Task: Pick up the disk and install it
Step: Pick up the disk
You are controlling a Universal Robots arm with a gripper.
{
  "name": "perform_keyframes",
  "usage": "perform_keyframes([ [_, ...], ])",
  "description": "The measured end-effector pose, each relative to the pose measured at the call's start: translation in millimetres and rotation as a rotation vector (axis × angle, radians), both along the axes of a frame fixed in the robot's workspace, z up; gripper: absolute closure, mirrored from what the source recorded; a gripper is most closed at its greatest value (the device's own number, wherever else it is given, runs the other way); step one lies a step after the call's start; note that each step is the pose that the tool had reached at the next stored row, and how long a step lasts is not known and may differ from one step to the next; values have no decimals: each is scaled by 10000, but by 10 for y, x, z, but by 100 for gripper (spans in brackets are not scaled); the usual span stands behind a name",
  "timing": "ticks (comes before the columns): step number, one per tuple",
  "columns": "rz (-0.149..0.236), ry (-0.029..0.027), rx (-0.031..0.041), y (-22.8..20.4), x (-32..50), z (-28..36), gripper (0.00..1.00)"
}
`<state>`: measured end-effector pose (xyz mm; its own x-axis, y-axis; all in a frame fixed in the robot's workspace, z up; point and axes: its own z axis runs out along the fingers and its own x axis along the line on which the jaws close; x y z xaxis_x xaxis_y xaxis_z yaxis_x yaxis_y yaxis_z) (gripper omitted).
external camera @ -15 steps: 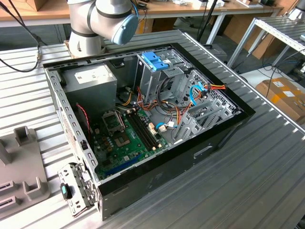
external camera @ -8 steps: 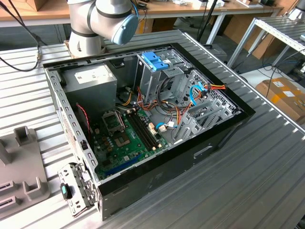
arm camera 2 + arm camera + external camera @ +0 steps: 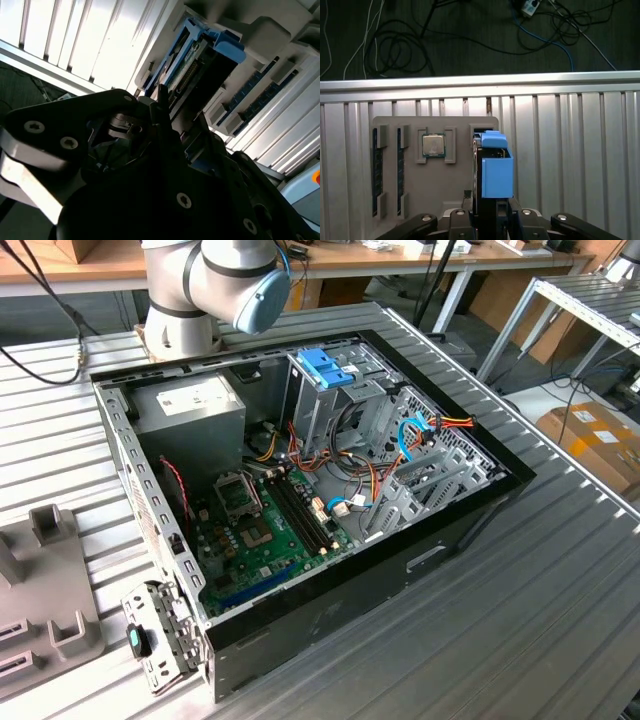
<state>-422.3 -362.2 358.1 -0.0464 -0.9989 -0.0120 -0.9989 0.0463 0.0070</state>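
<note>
The disk (image 3: 493, 167) is a dark drive with light-blue plastic rails. It stands on edge over the right-hand slot of a grey holder tray (image 3: 460, 172). My gripper (image 3: 487, 209) is shut on its near end, with a finger on each flat side. In the second wrist view the disk (image 3: 202, 57) points away from the gripper (image 3: 172, 114) toward the grey tray (image 3: 272, 35), and its connector pins show. I cannot tell whether the disk still touches the slot. In the exterior view the open computer case (image 3: 470, 510) lies on the table, with a blue-topped drive cage (image 3: 325, 370) at its back.
The tray also holds a processor chip (image 3: 433, 145) and two memory sticks (image 3: 376, 172) in slots. It sits on a ribbed metal table (image 3: 570, 165) near the edge, with cables (image 3: 395, 45) on the floor beyond. Inside the case are a grey power supply (image 3: 190, 405), a motherboard (image 3: 255, 530) and loose cables (image 3: 420, 435).
</note>
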Motion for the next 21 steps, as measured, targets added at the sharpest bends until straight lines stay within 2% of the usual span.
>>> perform_keyframes([
  [7, 0, -1, -37, 0, 0, 107, 65],
  [15, 0, 4, -40, 0, 0, 125, 65],
  [21, 0, 1, -39, 0, 0, 190, 65],
])
